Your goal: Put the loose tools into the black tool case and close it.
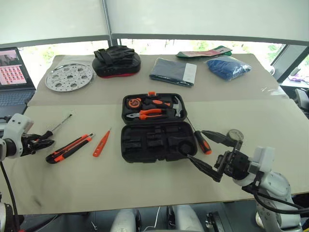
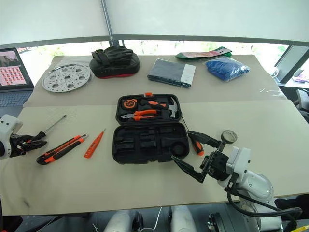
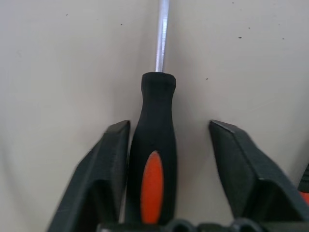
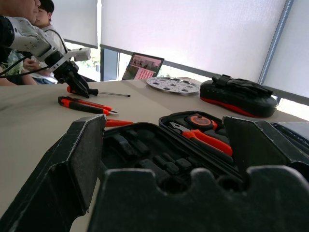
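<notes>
At the frame's left edge, a screwdriver (image 3: 153,159) is straddled lengthwise by the half-closed, not yet clenched left tool (image 1: 42,141); the right tool (image 1: 205,152) is held released.

Beige table (image 1: 145,188); open tool case (image 1: 153,128), screwdrivers (image 1: 202,141), knife (image 1: 69,148).

You are looking at a lab or office test room: a long table (image 1: 145,188) with a beige cover by roller-blinded windows (image 1: 203,19), a laptop (image 1: 13,72) at its edge, and people (image 4: 24,14) seated watching (probably staff).
</notes>
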